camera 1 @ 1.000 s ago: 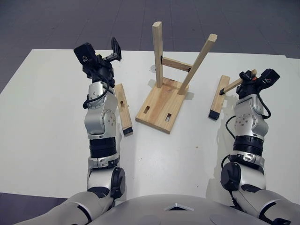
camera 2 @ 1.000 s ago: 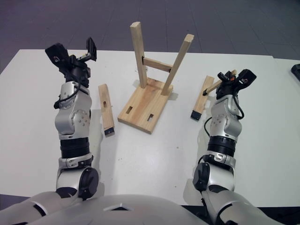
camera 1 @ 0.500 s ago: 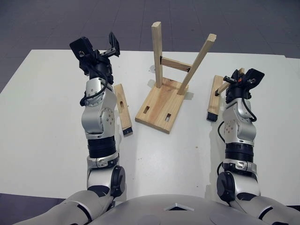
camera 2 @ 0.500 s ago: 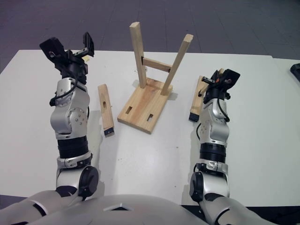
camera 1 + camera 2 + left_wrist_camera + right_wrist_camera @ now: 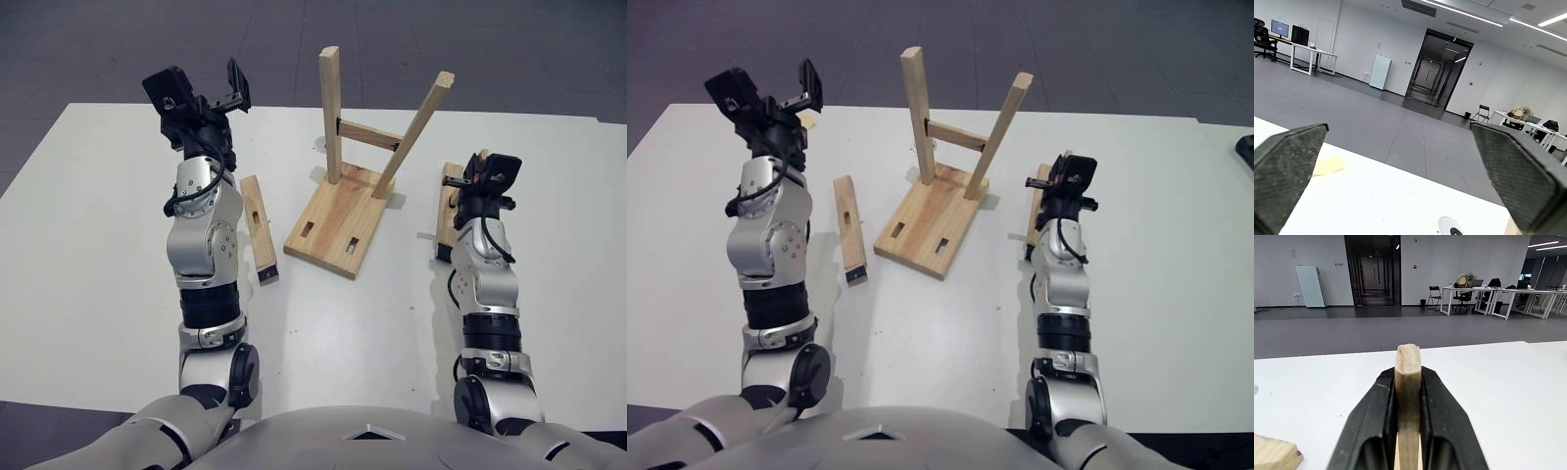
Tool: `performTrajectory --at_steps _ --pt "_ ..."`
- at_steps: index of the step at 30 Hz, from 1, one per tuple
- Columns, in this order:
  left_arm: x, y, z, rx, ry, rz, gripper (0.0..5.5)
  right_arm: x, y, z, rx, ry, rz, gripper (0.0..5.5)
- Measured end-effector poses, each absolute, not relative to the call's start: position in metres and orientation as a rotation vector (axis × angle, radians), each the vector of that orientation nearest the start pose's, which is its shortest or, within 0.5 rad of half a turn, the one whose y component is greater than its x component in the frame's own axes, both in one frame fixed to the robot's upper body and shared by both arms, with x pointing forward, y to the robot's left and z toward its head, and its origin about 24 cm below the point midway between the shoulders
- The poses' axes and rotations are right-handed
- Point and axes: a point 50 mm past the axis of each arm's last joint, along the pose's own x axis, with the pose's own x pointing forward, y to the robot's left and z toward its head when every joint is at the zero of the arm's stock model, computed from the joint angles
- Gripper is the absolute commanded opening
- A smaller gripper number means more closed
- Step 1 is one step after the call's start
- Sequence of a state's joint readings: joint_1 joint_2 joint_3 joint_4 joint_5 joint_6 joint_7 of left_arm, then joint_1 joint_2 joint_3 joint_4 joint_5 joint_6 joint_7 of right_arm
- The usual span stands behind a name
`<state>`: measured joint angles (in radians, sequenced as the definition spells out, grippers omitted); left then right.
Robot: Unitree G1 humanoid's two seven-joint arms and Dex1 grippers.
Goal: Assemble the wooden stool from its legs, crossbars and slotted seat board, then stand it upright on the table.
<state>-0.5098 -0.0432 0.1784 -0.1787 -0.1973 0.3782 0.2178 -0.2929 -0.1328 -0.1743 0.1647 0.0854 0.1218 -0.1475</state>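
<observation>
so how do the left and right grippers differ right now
The left gripper is open and empty; the right gripper is shut on a crossbar. The left gripper hangs left of the seat board; the right gripper, right of it by a loose leg. Both are dark, two-fingered.

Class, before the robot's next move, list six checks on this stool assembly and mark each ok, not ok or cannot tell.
1. Right end effector shut on crossbar: ok.
2. Left end effector open, empty: ok.
3. Seat board has two free slots: ok.
4. Four legs fitted: not ok; only two standing legs.
5. Left loose leg, mortise up: ok.
6. Right loose leg, mortise up: cannot tell.
</observation>
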Motion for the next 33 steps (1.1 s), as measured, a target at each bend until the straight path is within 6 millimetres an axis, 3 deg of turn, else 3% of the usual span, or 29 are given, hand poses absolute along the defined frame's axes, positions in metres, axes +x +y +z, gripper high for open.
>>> performTrajectory --at_steps 12,23,26,28,33 --pt "0.316 0.150 0.183 -0.275 -0.254 0.138 5.40 0.287 -0.208 0.074 0.028 -0.047 -0.265 0.41" --pt "0.314 0.151 0.185 -0.279 -0.263 0.150 5.40 0.287 -0.207 0.075 0.025 -0.040 -0.251 0.41" --pt "0.314 0.150 0.185 -0.281 -0.262 0.150 5.40 0.287 -0.207 0.071 0.026 -0.005 -0.249 0.92" --pt "0.314 0.148 0.184 -0.287 -0.257 0.147 5.40 0.274 -0.206 0.031 0.039 0.210 -0.254 1.25" --pt "0.315 0.146 0.183 -0.289 -0.249 0.141 5.40 0.275 -0.205 0.030 0.040 0.232 -0.245 2.04"
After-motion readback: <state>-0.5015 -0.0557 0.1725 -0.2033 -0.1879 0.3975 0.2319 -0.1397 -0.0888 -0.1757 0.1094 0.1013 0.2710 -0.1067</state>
